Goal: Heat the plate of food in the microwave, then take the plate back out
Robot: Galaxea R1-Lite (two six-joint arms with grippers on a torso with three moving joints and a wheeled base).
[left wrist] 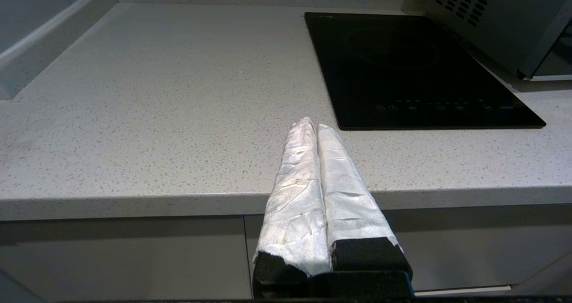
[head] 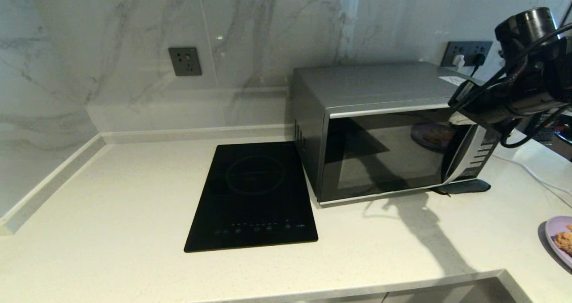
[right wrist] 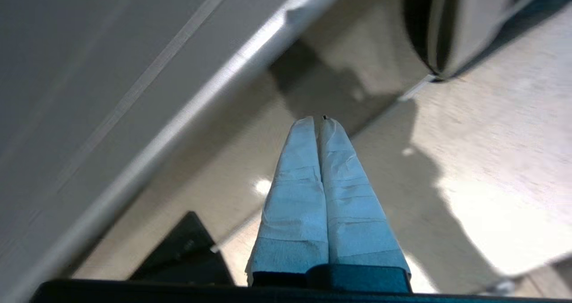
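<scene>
Right end effector (right wrist: 321,120): fingers pressed together, nothing between them, raised at upper right corner of microwave (head: 380,133), in front of the door's handle side. Left end effector (left wrist: 313,126): fingers together, empty, parked well above table (head: 111,195) front edge, well apart from work. Microwave door shut; curved handle (head: 460,160) runs down right side of dark glass, next to button panel. Judged stiff, heavy enough to stay put under a pull; take handle mid-length, but door glass and handle look smooth, so slip risk. Plate of food (head: 558,240) sits on table at far right, near front edge, partly out of view, not yet inside. Judged rigid, light, breakable, shallow rim w/ little to pinch; take at bare rim away from fried piece, keep level. Black hob (head: 252,195) beside microwave, not involved.
</scene>
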